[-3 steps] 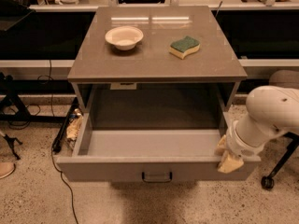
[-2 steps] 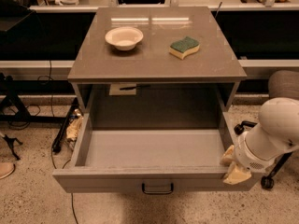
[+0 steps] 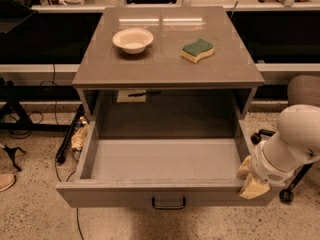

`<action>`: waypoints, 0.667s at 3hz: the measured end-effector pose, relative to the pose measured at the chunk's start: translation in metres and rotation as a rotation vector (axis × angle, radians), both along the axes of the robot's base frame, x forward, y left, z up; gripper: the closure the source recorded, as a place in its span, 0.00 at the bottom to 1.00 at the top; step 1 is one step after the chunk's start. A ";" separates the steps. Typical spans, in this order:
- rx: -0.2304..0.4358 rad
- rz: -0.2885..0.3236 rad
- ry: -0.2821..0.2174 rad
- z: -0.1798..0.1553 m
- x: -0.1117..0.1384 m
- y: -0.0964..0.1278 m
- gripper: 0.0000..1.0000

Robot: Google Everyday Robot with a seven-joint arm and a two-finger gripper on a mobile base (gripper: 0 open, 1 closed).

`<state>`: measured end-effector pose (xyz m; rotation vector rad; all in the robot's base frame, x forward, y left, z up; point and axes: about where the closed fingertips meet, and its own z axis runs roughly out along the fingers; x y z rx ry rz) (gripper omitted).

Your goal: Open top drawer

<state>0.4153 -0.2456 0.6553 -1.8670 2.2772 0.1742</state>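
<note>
The top drawer [image 3: 165,194] is pulled far out of the grey cabinet toward me. Its deep grey box has a pale card and a dark pen at the back left inside. A small black bar handle [image 3: 169,203] sits at the centre of its flat grey front. My gripper [image 3: 250,181] is at the drawer's front right corner, at the end of my white arm [image 3: 295,141]. Its pale fingers [image 3: 254,187] lie against the right end of the drawer front. The other two drawers are out of view.
A white bowl [image 3: 133,39] and a green-and-yellow sponge [image 3: 197,50] sit on the cabinet top [image 3: 165,69]. Cables and a black stand [image 3: 15,119] lie on the floor at left. A chair with castors [image 3: 300,94] stands at right, behind my arm.
The drawer has slid farther out toward me. My gripper has moved with its front right corner, down in the view.
</note>
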 end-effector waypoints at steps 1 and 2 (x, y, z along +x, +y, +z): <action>-0.001 0.001 -0.001 0.001 0.000 0.000 0.28; 0.005 0.008 -0.003 0.003 0.000 0.000 0.06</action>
